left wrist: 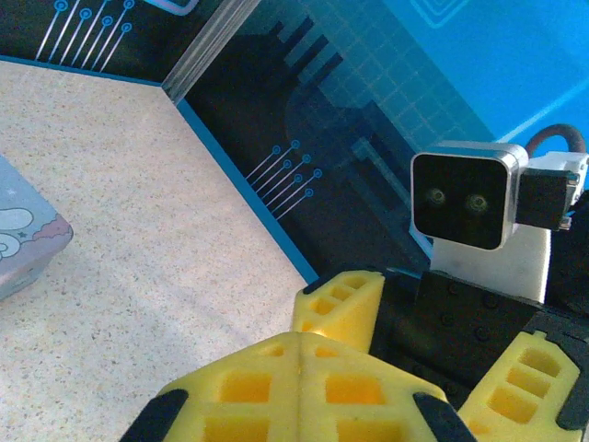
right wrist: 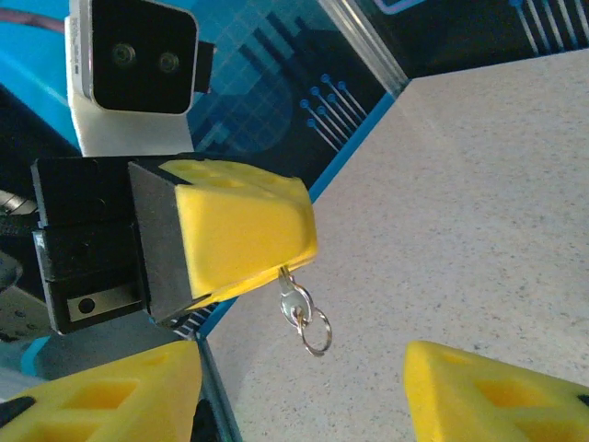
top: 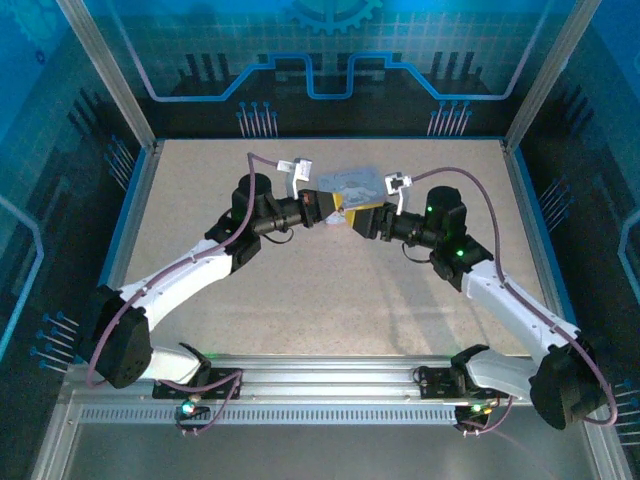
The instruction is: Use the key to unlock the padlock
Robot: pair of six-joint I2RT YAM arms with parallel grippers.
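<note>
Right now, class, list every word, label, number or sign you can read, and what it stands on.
None can be read.
On the tin: cartoon print, no legible words.
On the back wall: circuit patterns, no lettering.
On the key: too small to tell.

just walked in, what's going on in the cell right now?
Both arms are nose to nose over the middle of the table, close by the lavender tin. The left gripper has its jaws shut on the key, which hangs with its ring from the tips. The right gripper faces it with jaws open, nothing between them.
</note>
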